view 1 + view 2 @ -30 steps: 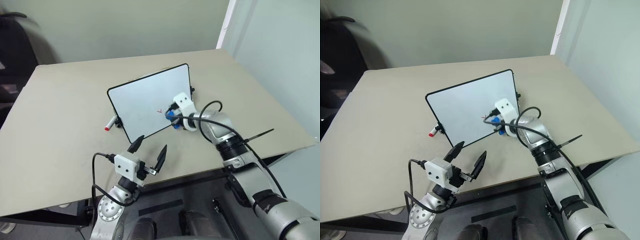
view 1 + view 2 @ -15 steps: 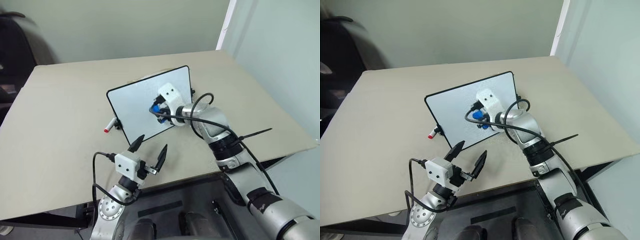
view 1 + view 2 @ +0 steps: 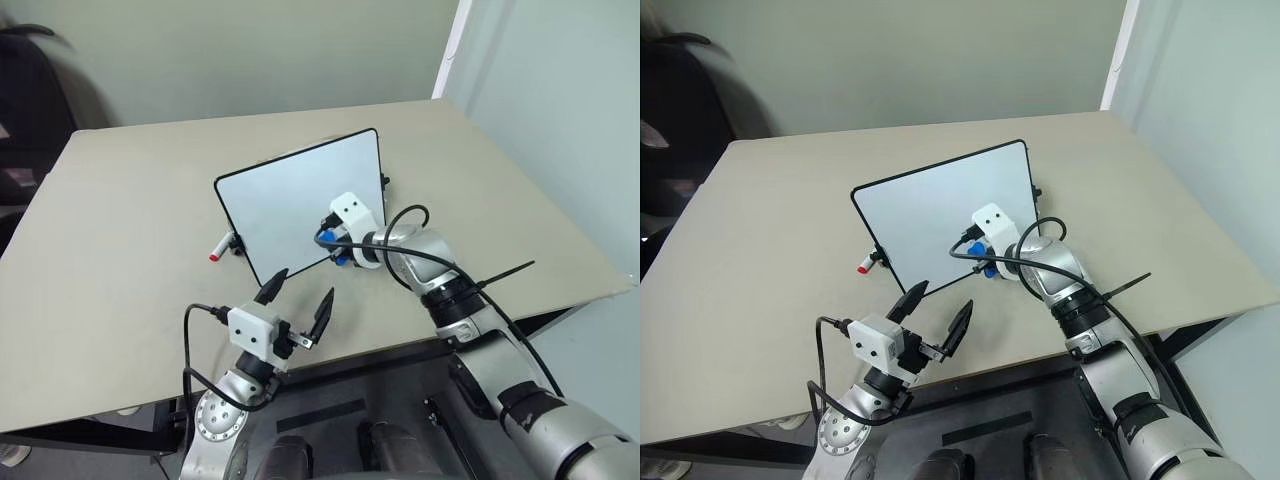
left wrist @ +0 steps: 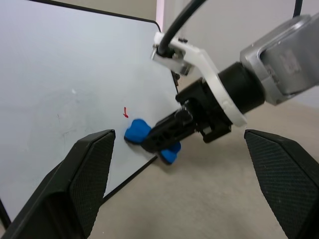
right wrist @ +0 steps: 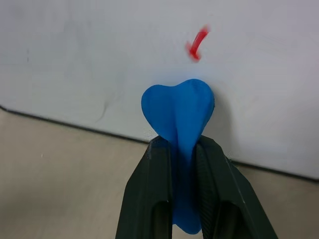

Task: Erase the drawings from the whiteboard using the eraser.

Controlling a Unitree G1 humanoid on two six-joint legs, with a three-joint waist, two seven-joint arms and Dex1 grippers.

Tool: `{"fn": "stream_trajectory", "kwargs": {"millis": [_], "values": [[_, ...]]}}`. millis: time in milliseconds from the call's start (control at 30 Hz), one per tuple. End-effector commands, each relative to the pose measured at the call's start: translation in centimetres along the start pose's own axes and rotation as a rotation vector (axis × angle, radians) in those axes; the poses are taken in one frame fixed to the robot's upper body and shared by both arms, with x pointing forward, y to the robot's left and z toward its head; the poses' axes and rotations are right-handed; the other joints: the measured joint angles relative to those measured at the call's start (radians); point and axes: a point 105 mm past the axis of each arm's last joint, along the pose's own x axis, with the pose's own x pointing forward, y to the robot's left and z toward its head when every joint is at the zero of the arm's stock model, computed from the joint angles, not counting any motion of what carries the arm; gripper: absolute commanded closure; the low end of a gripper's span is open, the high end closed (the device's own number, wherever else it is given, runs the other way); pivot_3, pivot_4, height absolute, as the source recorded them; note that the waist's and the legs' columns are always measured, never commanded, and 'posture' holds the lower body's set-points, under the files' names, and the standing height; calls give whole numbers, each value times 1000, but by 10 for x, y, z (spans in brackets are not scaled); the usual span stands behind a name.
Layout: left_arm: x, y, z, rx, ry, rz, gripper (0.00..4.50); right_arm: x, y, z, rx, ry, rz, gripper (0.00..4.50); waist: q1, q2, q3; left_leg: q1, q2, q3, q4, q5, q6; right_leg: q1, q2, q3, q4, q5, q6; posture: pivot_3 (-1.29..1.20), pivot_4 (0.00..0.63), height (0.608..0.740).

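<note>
The whiteboard stands tilted back in the middle of the table. My right gripper is shut on the blue eraser and holds it at the board's lower edge, across the black frame. A short red stroke of the drawings remains on the board close beside the eraser; it is also the red stroke in the left wrist view. My left gripper hovers open near the table's front edge, below the board, with nothing between its fingers.
A white marker with a red cap lies by the board's left foot. The beige table has free room on both sides of the board. A dark chair stands beyond the far left corner.
My right gripper swept the eraser up and left across the board, then came back down to its lower part. The left gripper stayed still.
</note>
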Motion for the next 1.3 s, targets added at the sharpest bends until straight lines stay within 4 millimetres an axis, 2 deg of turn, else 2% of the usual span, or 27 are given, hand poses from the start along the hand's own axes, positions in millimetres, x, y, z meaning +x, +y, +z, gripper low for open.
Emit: {"fn": "stream_trajectory", "kwargs": {"millis": [33, 100, 200, 467, 600, 733, 867, 967, 1067, 1167, 1267, 1300], "values": [[2, -1, 10, 5, -44, -11, 0, -20, -2, 54, -51, -178, -11, 4176, 0, 0, 0, 0, 0, 0, 0, 0, 0, 0, 0, 0, 0, 0, 0, 0, 150, 739], [3, -1, 10, 6, -43, -12, 0, -22, -3, 60, -55, -194, -14, 4176, 0, 0, 0, 0, 0, 0, 0, 0, 1, 0, 0, 0, 0, 0, 0, 0, 150, 739], [4, -2, 9, 6, -43, -15, 0, -21, -2, 56, -54, -182, -13, 4176, 0, -1, -1, 1, 0, 0, -1, 2, 4, 0, 0, 0, 0, 0, 0, 0, 150, 739], [5, -3, 8, 3, -44, -15, 0, 3, 3, -9, -8, 2, -9, 4176, 0, -1, -4, 2, 0, 0, 0, 3, 6, 5, 0, 0, 0, 1, 0, 0, 150, 739], [5, -2, 9, 2, -46, -13, 0, -1, 6, -27, 2, 39, -6, 4176, 1, 0, -3, 3, 0, 0, 0, 3, 5, 3, 0, 0, 0, 1, 0, 0, 150, 739], [4, -1, 9, 3, -45, -13, 0, -22, -8, -8, 47, -61, -35, 4176, 4, 1, -2, 1, 0, 0, 0, 3, 6, 1, 0, 0, 0, 2, 1, 0, 150, 739], [4, -2, 9, 5, -47, -17, 0, -58, -24, 2, 82, -110, -79, 4176, 10, 0, -2, 0, 0, 0, 1, 3, 6, 2, 0, 0, -1, 2, 1, 0, 150, 739], [4, -1, 10, 5, -49, -16, 0, -83, -44, -16, 119, -56, -177, 4176, 14, -1, -4, 1, 0, 0, 1, 4, 7, 5, 0, 0, -1, 1, 2, 0, 150, 739], [4, -1, 10, 5, -48, -16, 0, -99, -59, -33, 190, -25, -250, 4176, 15, -1, -4, 2, 0, 0, 1, 5, 9, 9, 0, 0, -1, -1, 5, 0, 150, 739], [5, 0, 10, 6, -46, -19, 0, -111, -79, -62, 267, 20, -341, 4176, 16, -1, -4, 2, 0, 0, 1, 5, 10, 10, 0, 1, -1, -3, 8, 0, 150, 739], [4, 0, 10, 8, -45, -23, 0, -116, -86, -76, 296, 48, -385, 4176, 15, 0, -4, 2, 0, 0, 1, 6, 10, 11, 0, 1, -1, -4, 9, 0, 150, 739], [4, 0, 11, 10, -45, -24, 0, -115, -87, -82, 299, 65, -393, 3845, 13, 0, -4, 2, 0, 0, 1, 6, 10, 11, 0, 1, -1, -4, 10, 0, 150, 739]]}}
